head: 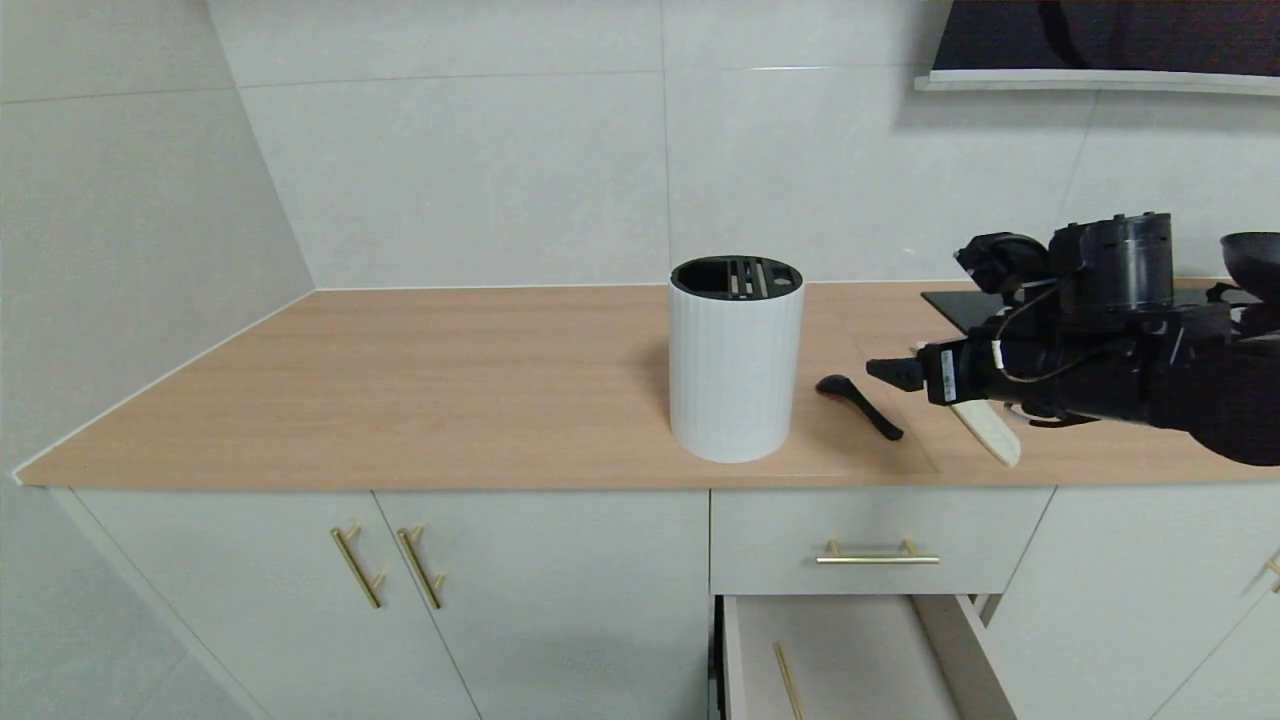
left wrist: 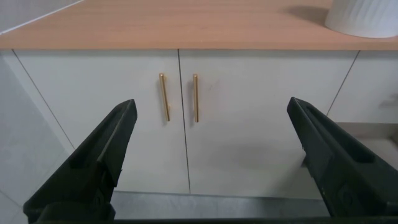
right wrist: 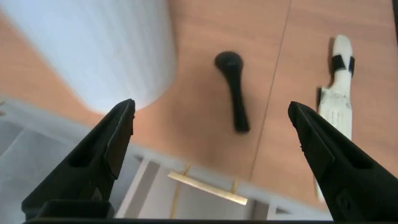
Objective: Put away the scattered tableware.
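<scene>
A white ribbed utensil holder with a black slotted top stands on the wooden counter. Just to its right lie a black spoon and a white knife, partly under my right arm. My right gripper hovers open above the counter, over the spoon's right side. In the right wrist view the spoon and the knife lie between and beyond the open fingers, with the holder beside them. My left gripper is open and low, facing the cabinet doors.
A lower drawer stands pulled open beneath the spoon, a thin gold stick inside it. Above it is a shut drawer with a gold handle. A black cooktop lies at the back right. Tiled walls close off the back and left.
</scene>
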